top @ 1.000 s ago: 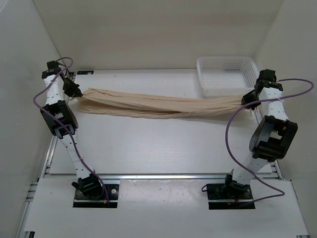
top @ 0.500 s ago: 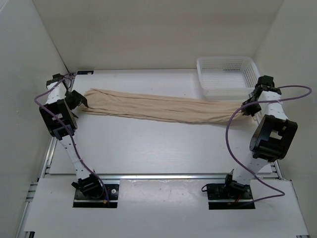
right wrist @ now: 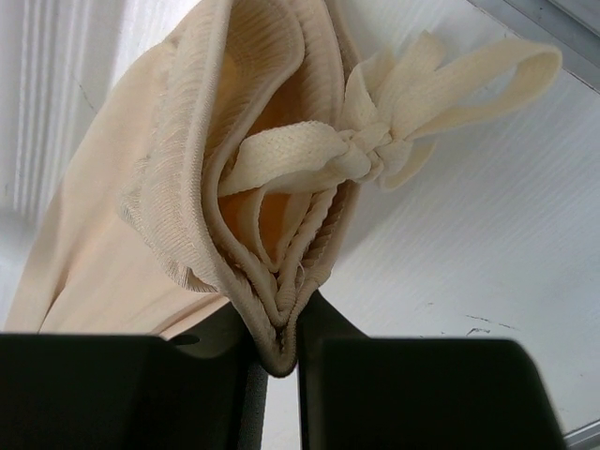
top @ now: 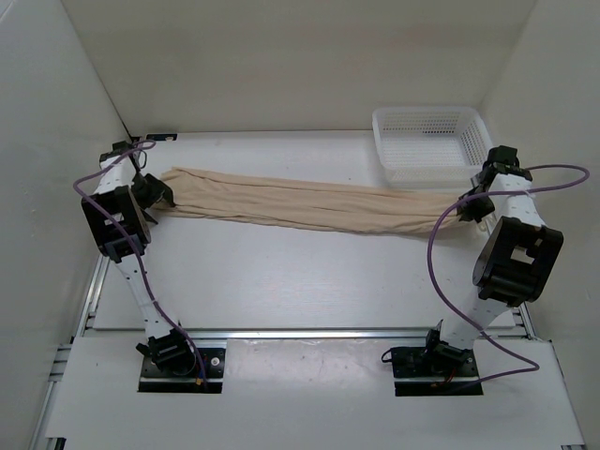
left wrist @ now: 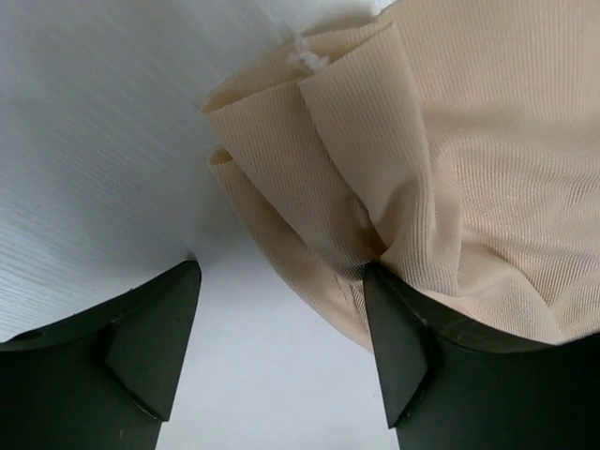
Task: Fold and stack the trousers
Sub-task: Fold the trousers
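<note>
The beige trousers (top: 300,206) lie stretched flat across the table from left to right. At their left end my left gripper (top: 155,194) stands open. In the left wrist view the folded leg ends (left wrist: 422,169) rest on the table ahead of my left gripper (left wrist: 281,281), the fabric brushing its right finger (left wrist: 403,347) and bare table showing between the fingers. My right gripper (top: 466,199) is shut on the waistband end. The right wrist view shows the ribbed waistband (right wrist: 253,187) pinched in my right gripper (right wrist: 281,347), with the tied drawstring (right wrist: 375,141) hanging beside it.
A white mesh basket (top: 427,141) stands at the back right, just behind the waistband end. White walls enclose the table on the left, back and right. A metal rail (top: 309,331) runs along the near edge in front of both arm bases.
My left gripper opened and let go of the leg ends. The trousers, held taut above the table before, now lie flat on it. The left arm drew back slightly; the right gripper sank lower.
</note>
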Robot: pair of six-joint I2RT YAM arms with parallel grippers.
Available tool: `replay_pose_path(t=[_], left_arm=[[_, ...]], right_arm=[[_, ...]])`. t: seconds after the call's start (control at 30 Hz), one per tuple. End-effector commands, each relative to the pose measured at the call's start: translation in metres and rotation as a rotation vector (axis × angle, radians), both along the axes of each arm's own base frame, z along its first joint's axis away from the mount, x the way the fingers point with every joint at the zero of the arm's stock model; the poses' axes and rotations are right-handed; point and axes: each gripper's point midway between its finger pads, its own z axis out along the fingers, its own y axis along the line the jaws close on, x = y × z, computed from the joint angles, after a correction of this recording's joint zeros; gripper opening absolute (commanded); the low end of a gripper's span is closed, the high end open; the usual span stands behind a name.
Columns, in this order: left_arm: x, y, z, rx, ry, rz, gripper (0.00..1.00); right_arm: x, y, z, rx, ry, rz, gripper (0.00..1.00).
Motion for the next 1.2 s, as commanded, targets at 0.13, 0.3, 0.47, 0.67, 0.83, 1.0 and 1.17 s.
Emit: replay_pose_path(t=[0.13,0.3,0.47,0.67,0.83,1.0,1.17], left_arm=[[0.008,0.012,0.001,0.069,-0.018,0.051,0.71],[0.013,0.016,-0.004,0.08,-0.022,0.053,0.32],[0.035,0.026,0.009,0.104,-0.06,0.048,0.12],[0.038,0.026,0.015,0.099,-0.06,0.028,0.43],[0.035,0.023,0.012,0.092,-0.067,0.026,0.54],[0.022,0.012,0.009,0.046,-0.045,0.017,0.2],[0.005,0.012,0.056,0.105,-0.105,0.027,0.11]], right_arm=[[0.0,-0.006,0.013,-0.027,-0.044,-0.004,0.0],[0.001,-0.004,0.013,-0.017,-0.048,0.001,0.0],[-0.003,-0.007,0.014,-0.021,-0.046,0.0,0.0],[-0.006,-0.01,0.011,-0.018,-0.037,-0.009,0.0],[-0.004,-0.009,0.011,-0.013,-0.048,-0.006,0.0],[-0.003,-0.007,0.011,-0.007,-0.05,0.007,0.0],[-0.003,-0.006,0.012,0.001,-0.052,0.011,0.0]])
